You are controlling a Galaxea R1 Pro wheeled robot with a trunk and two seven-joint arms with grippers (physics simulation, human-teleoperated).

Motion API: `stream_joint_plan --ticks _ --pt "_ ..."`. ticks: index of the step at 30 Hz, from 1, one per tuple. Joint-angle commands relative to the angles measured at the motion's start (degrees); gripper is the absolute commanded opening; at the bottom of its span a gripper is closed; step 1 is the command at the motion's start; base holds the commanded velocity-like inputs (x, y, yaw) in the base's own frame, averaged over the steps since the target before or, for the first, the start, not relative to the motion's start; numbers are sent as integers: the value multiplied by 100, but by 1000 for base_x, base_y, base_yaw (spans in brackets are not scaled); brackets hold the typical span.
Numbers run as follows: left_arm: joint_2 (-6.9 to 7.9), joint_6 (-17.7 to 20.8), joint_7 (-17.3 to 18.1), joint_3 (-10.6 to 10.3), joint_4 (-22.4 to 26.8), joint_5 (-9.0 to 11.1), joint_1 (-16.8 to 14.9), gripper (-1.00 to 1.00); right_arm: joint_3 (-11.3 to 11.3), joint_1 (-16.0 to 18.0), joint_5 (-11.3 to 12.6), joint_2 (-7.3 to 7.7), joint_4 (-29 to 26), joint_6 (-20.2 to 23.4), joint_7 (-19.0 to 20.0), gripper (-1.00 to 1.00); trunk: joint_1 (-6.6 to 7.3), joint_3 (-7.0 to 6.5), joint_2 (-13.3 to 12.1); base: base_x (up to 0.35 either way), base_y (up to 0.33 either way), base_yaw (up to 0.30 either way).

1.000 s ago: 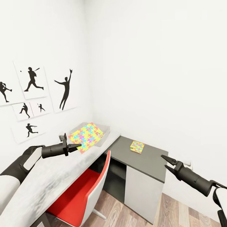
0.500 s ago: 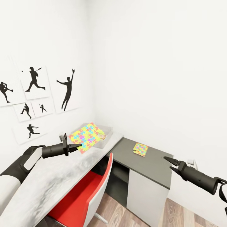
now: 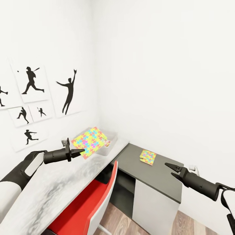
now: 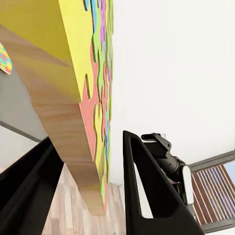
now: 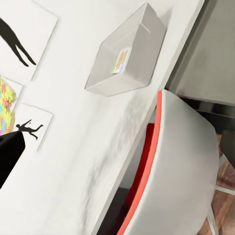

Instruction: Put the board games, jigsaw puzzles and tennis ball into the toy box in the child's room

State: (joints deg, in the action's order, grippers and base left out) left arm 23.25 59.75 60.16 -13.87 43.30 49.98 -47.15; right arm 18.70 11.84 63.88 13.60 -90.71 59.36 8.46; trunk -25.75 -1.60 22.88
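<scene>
My left gripper [image 3: 79, 151] is shut on the near edge of a jigsaw puzzle [image 3: 89, 140], a flat square box in a bright piece pattern, held above the pale grey table [image 3: 58, 189] in front of the toy box [image 3: 110, 145]. In the left wrist view the jigsaw puzzle [image 4: 83, 98] sits between both fingers [image 4: 147, 186]. The second, smaller jigsaw puzzle [image 3: 148, 157] lies flat on the dark grey cabinet top [image 3: 163, 179]. My right gripper [image 3: 169, 169] hangs open over the cabinet's front right part. The toy box [image 5: 125, 56] holds a small colourful flat item [image 5: 120, 59].
A red-and-white chair [image 3: 94, 199] is tucked under the table, beside the cabinet's white door [image 3: 153, 209]. Baseball-player prints [image 3: 31, 80] hang on the left wall. White walls close in the corner behind the table. Wood-plank floor [image 3: 120, 222] shows below.
The whole view has shifted slightly, so the camera has moved. My left gripper still holds the puzzle at the same spot in view. The right gripper has barely moved.
</scene>
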Motion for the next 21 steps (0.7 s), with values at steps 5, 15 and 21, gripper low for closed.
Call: stream_joint_plan --ticks 5,15,21 --pt "4 12 22 -19 -6 12 -5 -100 -156 10 -68 -14 1 15 51 100 -4 40 4 190 0 70" --pt "-2 10 22 -20 -6 12 -5 -100 -350 16 -76 -24 1 24 56 100 -4 85 4 192 -68 40" --pt "-2 10 22 -20 -5 12 -5 -100 -376 15 -78 -24 1 34 62 100 -4 85 4 168 -95 0"
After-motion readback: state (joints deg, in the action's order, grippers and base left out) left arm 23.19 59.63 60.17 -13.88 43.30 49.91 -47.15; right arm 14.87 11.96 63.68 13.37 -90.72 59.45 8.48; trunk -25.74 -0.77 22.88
